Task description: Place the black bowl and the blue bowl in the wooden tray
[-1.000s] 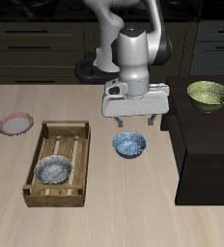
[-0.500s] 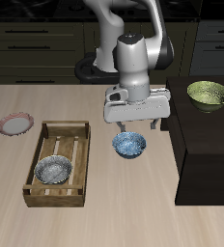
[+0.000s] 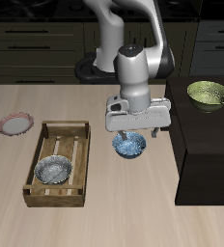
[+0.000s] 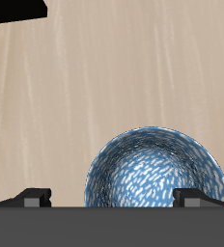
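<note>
Two bowls belong to the task, and one of them is already home: the black bowl (image 3: 53,171) sits inside the wooden tray (image 3: 46,130), in the end nearer the table's front edge, leaving the farther slats free, seemingly for its partner. The blue bowl (image 3: 129,145) stands upright on the bare table (image 3: 133,207) just beside the tray, apart from its wall. The gripper (image 3: 135,131) hangs directly above this bowl, wrist vertical, a stance that suits a pinch on the rim from overhead. In the wrist view the two fingertips (image 4: 33,196) stand wide apart, with one edge of the blue bowl (image 4: 157,178) lying between them; the jaws are released and hold nothing, and no contact with the rim is visible. A yellow-green bowl (image 3: 209,95) on the dark counter (image 3: 206,154) and a pink plate (image 3: 14,123) farther off play no part.
</note>
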Controlling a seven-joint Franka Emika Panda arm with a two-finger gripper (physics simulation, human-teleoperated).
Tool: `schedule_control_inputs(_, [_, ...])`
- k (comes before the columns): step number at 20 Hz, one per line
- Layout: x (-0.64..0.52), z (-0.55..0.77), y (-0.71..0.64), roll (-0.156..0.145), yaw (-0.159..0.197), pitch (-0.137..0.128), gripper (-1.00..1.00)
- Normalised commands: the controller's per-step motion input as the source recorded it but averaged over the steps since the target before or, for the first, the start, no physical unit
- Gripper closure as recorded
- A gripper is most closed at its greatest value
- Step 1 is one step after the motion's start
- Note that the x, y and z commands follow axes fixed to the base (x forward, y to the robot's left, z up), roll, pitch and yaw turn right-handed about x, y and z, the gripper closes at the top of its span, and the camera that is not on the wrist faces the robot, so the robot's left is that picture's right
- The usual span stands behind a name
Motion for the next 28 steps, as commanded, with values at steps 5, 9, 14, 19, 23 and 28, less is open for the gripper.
schedule_control_inputs(5, [-0.04, -0.19, 0.14, 0.025, 0.006, 0.023, -1.00])
schedule_control_inputs(9, [0.04, -0.24, 0.07, 0.002, -0.014, 0.040, -1.00])
schedule_control_inputs(14, [0.05, -0.21, 0.02, -0.004, -0.009, 0.029, -1.00])
schedule_control_inputs(19, [0.12, -0.33, 0.01, 0.018, -0.002, 0.027, -1.00])
schedule_control_inputs(23, [0.09, -0.27, -0.07, -0.022, 0.002, 0.035, -1.00])
schedule_control_inputs(28, [0.13, -0.28, -0.13, -0.089, 0.073, 0.036, -1.00])
